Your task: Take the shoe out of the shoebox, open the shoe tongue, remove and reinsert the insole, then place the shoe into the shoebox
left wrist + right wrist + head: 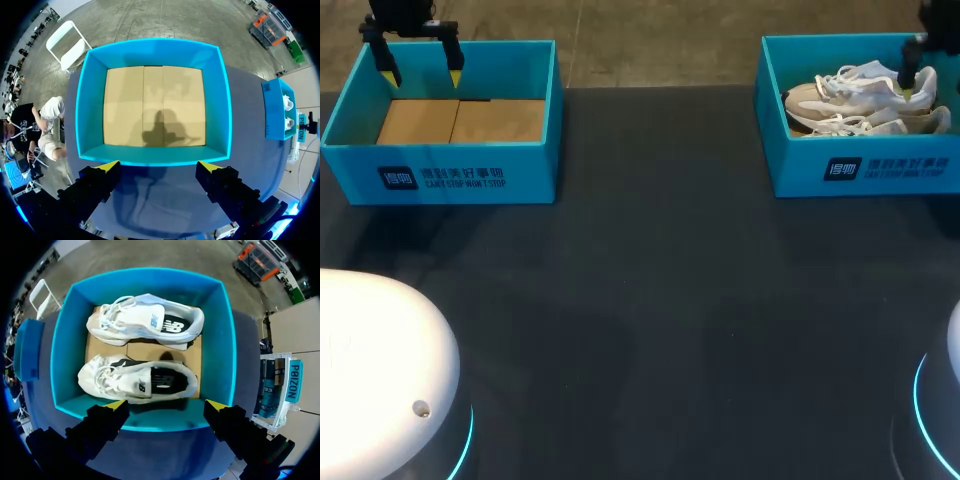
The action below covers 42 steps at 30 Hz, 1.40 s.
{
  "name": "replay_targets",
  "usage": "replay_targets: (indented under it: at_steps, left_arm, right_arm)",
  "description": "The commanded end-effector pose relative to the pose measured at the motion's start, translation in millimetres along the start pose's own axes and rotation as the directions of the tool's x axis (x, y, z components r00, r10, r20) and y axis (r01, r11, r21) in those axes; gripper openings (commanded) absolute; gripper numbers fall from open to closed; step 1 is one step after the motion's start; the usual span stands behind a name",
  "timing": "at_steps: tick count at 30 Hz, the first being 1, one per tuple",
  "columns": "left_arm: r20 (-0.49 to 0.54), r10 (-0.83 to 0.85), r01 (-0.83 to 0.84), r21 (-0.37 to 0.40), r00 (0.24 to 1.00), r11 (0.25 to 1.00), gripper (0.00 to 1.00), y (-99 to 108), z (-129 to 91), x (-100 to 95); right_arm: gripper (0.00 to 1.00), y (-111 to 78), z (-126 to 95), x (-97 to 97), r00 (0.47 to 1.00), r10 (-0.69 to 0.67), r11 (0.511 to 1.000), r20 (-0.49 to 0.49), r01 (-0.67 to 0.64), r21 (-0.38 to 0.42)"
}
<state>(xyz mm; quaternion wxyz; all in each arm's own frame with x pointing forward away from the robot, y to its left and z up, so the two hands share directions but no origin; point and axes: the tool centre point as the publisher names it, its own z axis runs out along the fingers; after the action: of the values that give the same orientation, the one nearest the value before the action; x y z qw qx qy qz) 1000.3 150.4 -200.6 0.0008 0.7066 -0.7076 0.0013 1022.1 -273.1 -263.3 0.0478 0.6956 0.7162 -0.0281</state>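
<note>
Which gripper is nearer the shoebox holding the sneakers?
Right. The right gripper hovers just above that shoebox; the left gripper hovers over the empty shoebox across the table.

Counter [650,300]: dark, near-black matte top. It takes up most of the head view, and its far edge runs straight across at the back. In both wrist views the same surface shows as dull blue-grey. Light is soft and comes from above. It leaves blurry-edged shadows on the counter, with faint darker bands across the middle in the head view.
</note>
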Motion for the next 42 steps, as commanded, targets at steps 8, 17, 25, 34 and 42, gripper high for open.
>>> replay_targets:
  at_steps: [8,17,25,34,42]
  left_arm:
    - [0.001,0.0,0.0,0.0,1.0,1.0,1.0,0.1,-0.2,0.1]
    - [0.001,0.0,0.0,0.0,1.0,1.0,1.0,0.1,-0.2,0.1]
    - [0.001,0.0,0.0,0.0,1.0,1.0,1.0,0.1,-0.2,0.1]
    - [0.001,0.0,0.0,0.0,1.0,1.0,1.0,0.1,-0.2,0.1]
    - [0.001,0.0,0.0,0.0,1.0,1.0,1.0,0.1,-0.2,0.1]
  right_arm:
    - [0.75,11.9,24.7,-17.5,0.999,-0.028,0.999,-0.017,0.029,0.03]
    - [0.83,16.2,36.9,-30.6,0.999,-0.04,0.999,0.002,0.04,0.033]
    - [0.8,19.0,54.0,-39.8,0.999,-0.033,0.998,-0.01,0.033,0.061]
    - [0.73,21.4,67.3,-44.2,0.999,-0.032,0.996,-0.004,0.033,0.086]
    - [0.71,20.8,79.7,-47.9,1.0,-0.03,0.995,-0.003,0.03,0.1]
